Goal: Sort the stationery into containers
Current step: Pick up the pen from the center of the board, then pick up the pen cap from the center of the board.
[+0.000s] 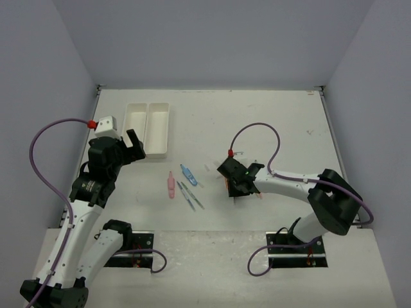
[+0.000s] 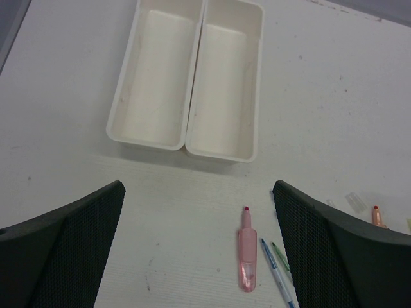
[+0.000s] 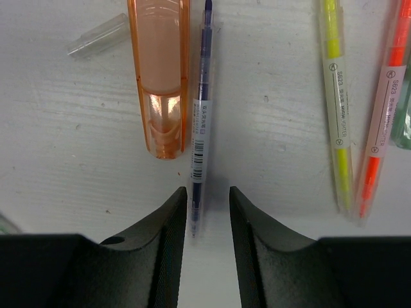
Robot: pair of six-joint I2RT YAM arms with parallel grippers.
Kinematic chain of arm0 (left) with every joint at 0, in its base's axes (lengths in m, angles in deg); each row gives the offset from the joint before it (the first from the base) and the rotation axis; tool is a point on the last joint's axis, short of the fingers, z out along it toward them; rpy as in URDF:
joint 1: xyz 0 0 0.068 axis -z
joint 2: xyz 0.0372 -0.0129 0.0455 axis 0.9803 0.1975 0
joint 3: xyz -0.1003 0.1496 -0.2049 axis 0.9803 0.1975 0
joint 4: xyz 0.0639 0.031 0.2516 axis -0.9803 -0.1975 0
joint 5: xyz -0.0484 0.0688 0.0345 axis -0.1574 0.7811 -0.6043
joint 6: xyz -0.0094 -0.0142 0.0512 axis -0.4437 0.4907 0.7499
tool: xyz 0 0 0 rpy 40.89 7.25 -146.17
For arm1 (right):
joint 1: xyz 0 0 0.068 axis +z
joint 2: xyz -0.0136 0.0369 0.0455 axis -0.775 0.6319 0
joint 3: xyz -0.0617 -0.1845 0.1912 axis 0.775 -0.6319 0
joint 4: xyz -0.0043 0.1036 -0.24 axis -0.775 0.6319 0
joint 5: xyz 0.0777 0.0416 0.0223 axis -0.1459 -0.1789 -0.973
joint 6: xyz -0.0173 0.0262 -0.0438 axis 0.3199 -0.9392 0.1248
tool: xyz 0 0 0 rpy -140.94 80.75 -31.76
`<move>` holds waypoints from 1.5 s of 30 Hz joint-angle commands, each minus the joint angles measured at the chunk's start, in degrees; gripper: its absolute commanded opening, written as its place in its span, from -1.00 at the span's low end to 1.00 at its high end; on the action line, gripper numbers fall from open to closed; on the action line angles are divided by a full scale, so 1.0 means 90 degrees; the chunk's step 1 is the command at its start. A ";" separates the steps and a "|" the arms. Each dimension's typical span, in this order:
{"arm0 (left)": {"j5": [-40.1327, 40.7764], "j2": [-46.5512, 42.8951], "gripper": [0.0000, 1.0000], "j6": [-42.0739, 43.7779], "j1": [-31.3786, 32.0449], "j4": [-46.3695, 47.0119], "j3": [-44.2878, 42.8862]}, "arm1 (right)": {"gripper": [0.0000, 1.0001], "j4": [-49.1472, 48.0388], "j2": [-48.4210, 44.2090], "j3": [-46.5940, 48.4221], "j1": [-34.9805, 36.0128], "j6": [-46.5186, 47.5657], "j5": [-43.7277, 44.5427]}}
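The two joined white trays point(image 1: 148, 128) stand at the back left and are empty in the left wrist view point(image 2: 187, 138). My left gripper point(image 1: 133, 145) is open and empty above the table just in front of them point(image 2: 199, 250). A pink highlighter point(image 2: 246, 254), a blue pen point(image 2: 277, 282) and a green pen point(image 2: 280, 254) lie below it. My right gripper point(image 1: 239, 185) is low on the table. Its jaws stand narrowly apart point(image 3: 208, 199) around the end of a dark blue pen point(image 3: 201, 115), which lies against the left finger point(image 3: 160, 244).
In the right wrist view a stubby orange highlighter point(image 3: 159, 77) lies beside the dark pen, with a clear cap point(image 3: 96, 36) to its left. A slim yellow marker point(image 3: 337, 102) and a slim orange marker point(image 3: 382, 109) lie to the right. A blue piece point(image 1: 189, 174) lies mid-table.
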 commanded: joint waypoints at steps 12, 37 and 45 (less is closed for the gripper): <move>0.0181 0.0073 1.00 -0.0270 -0.0066 -0.0058 -0.0090 | -0.77 -0.0128 0.0404 0.0118 0.0052 -0.0502 0.0483; 0.2662 0.5672 0.90 -0.4028 0.4666 -0.1066 -0.2852 | -1.00 0.0933 -0.3683 -0.0227 -0.0307 -0.0162 0.1562; 0.2674 0.6913 0.43 -0.4672 0.4647 -0.1366 -0.3639 | -1.00 0.0930 -0.3938 -0.0407 -0.0377 -0.0016 0.1525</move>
